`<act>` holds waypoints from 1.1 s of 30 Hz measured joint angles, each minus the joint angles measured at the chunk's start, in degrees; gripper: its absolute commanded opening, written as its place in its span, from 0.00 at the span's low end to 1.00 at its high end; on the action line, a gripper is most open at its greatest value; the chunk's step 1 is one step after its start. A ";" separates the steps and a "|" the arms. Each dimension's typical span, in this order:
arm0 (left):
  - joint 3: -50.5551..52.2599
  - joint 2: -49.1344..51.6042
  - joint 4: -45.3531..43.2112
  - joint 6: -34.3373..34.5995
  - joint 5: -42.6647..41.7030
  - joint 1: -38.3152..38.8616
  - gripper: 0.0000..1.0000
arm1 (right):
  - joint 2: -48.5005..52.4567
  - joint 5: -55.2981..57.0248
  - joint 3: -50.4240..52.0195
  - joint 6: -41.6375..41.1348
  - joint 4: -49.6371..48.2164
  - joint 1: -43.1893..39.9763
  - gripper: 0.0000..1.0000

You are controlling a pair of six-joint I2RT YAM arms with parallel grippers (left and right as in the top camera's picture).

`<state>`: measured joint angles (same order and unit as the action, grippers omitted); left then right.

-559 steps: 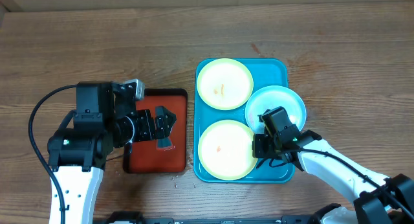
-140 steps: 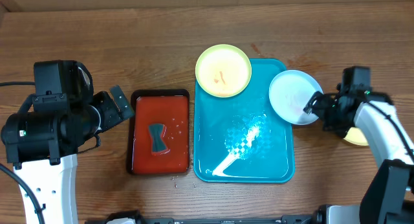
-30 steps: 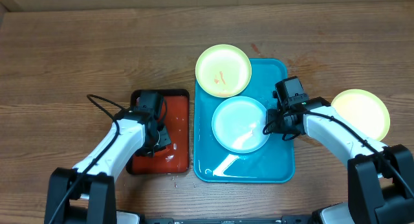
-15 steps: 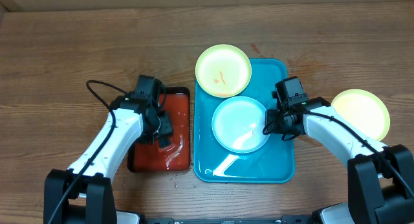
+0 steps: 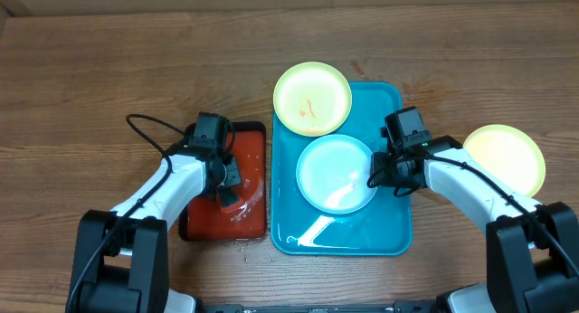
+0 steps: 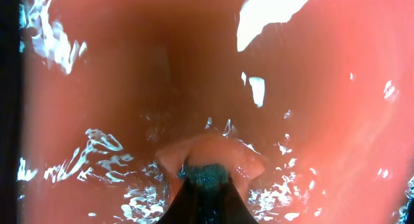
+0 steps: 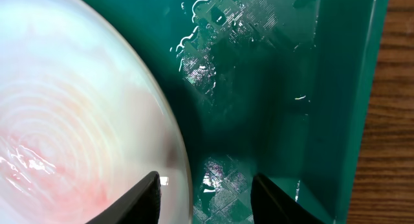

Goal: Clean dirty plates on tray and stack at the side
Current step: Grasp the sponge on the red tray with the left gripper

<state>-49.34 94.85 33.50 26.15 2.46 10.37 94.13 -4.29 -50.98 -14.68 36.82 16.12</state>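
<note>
The left gripper (image 5: 226,187) pinches a sponge (image 6: 207,176) in the red tray (image 5: 255,155); the right gripper (image 7: 204,197) stands open astride the white plate (image 7: 65,120) rim in the blue tray (image 7: 343,88).

Left arm (image 5: 167,191): white tubular link, black joint housings, black wrist block, thin black cable (image 5: 129,125) looping out.
Right arm (image 5: 470,191): matching white link, black joints.
Right gripper (image 7: 204,185): two black tapered fingers (image 7: 139,198).
</note>
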 measured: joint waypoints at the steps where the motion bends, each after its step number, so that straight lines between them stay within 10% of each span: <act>1: -0.46 0.00 1.25 0.00 -0.57 0.00 0.10 | 0.00 -0.02 0.00 -0.09 -0.02 0.00 0.44; 6: -4.48 -0.44 11.61 -0.44 -3.32 0.04 0.57 | 0.00 -0.04 0.00 -0.28 -0.02 -0.02 0.44; 9: -7.45 -1.66 15.17 -1.05 -4.09 0.04 0.64 | 0.00 -0.13 0.00 -0.28 0.00 0.00 0.44; 17: -7.34 -2.60 15.91 -1.46 -5.09 0.09 0.42 | 0.00 -0.20 0.00 -0.31 0.04 0.00 0.44; 23: 1.42 -2.58 7.80 -0.42 -6.14 0.15 0.04 | 0.00 -0.22 0.00 -0.33 -0.02 0.00 0.44; 33: 1.44 -3.32 12.02 0.46 -6.80 0.15 0.04 | 0.00 1.68 0.00 -2.51 0.13 0.00 0.39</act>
<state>-47.90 91.53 45.52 26.61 -4.34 10.52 94.13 -2.61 -50.98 -17.19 36.95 16.12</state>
